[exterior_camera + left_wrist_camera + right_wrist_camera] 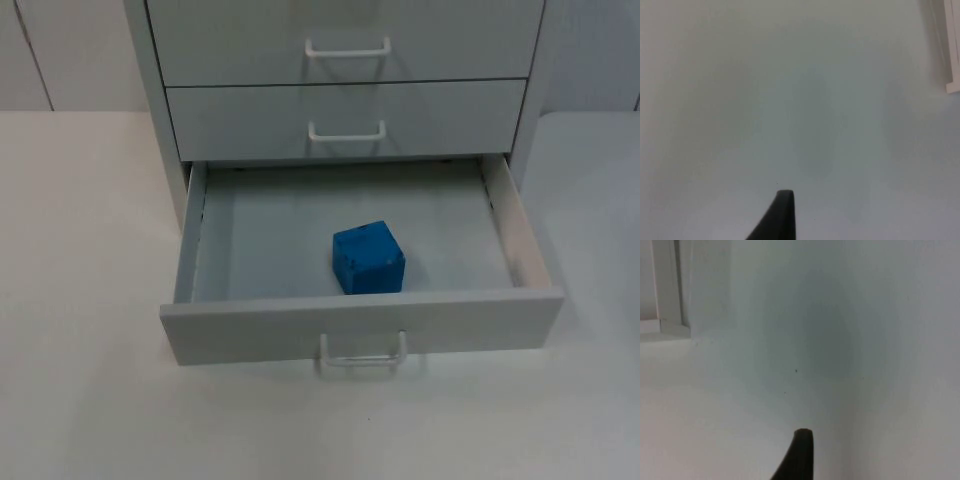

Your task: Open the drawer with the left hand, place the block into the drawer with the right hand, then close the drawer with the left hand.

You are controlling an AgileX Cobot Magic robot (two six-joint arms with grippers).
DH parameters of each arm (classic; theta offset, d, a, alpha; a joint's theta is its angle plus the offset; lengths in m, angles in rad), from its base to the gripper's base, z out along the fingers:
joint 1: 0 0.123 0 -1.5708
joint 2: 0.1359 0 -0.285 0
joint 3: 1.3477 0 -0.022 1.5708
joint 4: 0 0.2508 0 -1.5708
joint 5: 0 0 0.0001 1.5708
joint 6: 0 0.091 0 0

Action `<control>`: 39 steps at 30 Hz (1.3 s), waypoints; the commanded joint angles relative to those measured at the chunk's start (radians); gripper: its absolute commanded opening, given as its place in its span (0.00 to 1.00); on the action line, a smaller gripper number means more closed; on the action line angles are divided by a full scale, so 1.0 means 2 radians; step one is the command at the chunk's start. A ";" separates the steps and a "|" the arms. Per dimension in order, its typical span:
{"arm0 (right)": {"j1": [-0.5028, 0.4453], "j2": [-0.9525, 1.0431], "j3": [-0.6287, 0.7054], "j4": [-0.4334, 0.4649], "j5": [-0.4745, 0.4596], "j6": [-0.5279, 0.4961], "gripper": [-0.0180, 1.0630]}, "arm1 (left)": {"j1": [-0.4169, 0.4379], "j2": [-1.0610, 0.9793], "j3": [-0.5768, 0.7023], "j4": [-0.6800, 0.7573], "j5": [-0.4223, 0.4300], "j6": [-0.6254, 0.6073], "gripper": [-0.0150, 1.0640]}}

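Observation:
The cabinet's bottom drawer (260, 330) stands pulled out, its white handle (362, 356) facing the table's front. A blue block (368, 258) rests on the drawer floor, near the front panel and a little right of the middle. Nothing touches the block. My left gripper (782, 217) hangs over bare white table, with a pale edge of the cabinet (952, 50) off to one side. My right gripper (799, 455) is likewise over bare table, beside a white corner of the cabinet (665, 295). Both arms wait away from the drawer.
The grey cabinet (160, 100) stands at the back middle of the table. Its two upper drawers (345, 120) are closed, each with a white handle. White table top lies to the left, to the right and in front of the open drawer.

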 commanded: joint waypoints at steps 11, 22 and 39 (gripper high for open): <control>-0.003 -0.003 0.001 -0.008 -0.012 -0.005 0.74 | 0.001 0.007 -0.010 -0.116 -0.021 0.106 0.01; -0.003 -0.003 0.001 -0.008 -0.019 0.002 0.74 | -0.198 0.128 -0.099 -0.050 -0.014 0.120 0.01; -0.003 -0.003 0.001 -0.009 -0.021 0.007 0.74 | -0.469 0.275 -0.113 0.337 -0.124 -0.056 0.01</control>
